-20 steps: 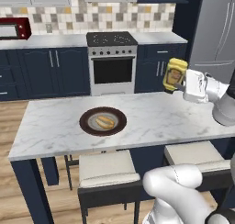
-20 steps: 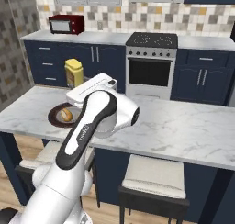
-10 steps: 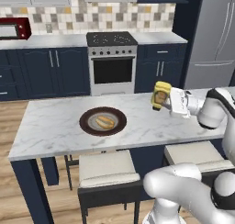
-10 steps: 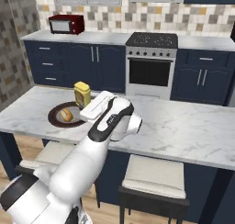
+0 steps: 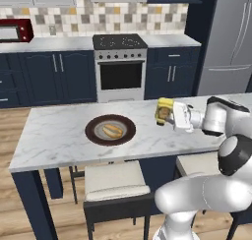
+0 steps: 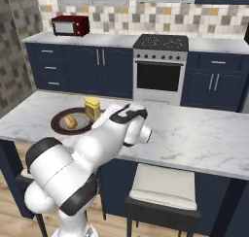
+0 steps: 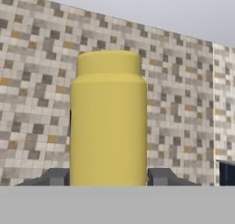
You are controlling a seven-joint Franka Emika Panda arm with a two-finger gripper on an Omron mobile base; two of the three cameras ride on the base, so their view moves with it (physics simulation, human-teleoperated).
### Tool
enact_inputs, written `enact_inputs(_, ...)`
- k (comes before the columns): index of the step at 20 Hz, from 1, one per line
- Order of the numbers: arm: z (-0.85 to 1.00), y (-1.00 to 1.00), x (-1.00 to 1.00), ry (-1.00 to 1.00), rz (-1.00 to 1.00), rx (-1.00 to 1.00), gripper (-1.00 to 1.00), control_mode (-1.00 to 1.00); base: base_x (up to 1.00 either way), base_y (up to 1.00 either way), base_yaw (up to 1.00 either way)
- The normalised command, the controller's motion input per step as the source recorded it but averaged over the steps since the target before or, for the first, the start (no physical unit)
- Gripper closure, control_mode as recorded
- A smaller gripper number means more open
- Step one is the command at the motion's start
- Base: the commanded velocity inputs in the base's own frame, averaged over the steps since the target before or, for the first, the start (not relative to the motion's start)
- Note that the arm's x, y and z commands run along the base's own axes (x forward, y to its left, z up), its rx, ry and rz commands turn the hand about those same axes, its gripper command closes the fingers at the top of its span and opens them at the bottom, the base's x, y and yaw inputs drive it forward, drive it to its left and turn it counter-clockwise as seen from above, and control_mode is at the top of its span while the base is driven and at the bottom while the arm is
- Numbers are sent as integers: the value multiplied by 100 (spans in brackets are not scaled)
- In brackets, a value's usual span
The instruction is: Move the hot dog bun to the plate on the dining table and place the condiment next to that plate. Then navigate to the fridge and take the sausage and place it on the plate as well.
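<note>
Gripper (image 5: 170,115) clamped on the condiment (image 5: 164,111): in the hand view the bottle (image 7: 109,122) sits between both fingertips (image 7: 56,176), one each side, its base cut off at the bottom. Bottle held above the table (image 5: 59,138), roughly upright; in the left base view the label faces the camera but is too small to read, and the fingers themselves are hard to make out against the white hand. Whether the base touches the marble: cannot tell. It sits over the table top, right of the plate (image 5: 110,130), apart from it.

In the right base view the arm's white bulk covers the table's near edge and part of the plate's (image 6: 71,121) right side; the condiment (image 6: 92,108) pokes up behind the forearm, just beside the plate rim, most of it showing. Gripper (image 6: 99,119) there is mostly hidden by the wrist.

Bun (image 5: 113,131) lies on the plate centre, about mid-table, closer to the near edge. Same bun (image 6: 71,121) shows in the right view, partly blurred.

Two stools tucked under the near edge: left one (image 5: 114,183) in full, right one (image 5: 197,163) half covered by the arm.

Farther back: oven (image 5: 120,68) in the navy cabinet run, red microwave (image 5: 13,30) cut by the left edge, fridge (image 5: 230,40) cut by the right edge, with one door seam and the handles showing.
</note>
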Motion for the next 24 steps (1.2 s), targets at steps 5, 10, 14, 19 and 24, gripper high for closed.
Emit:
enact_inputs(5,-57,-1,58,9,7,-7,100,-100,0,0,0)
enact_inputs(10,-50,-5,53,5,9,0,100,-100,0,0,0)
enact_inputs(14,-48,-2,49,1,10,0,100,-100,0,0,0)
enact_inputs(19,-28,-5,30,-1,12,1,100,-100,0,0,0)
enact_inputs(24,-24,0,11,-4,8,0,100,-100,0,0,0)
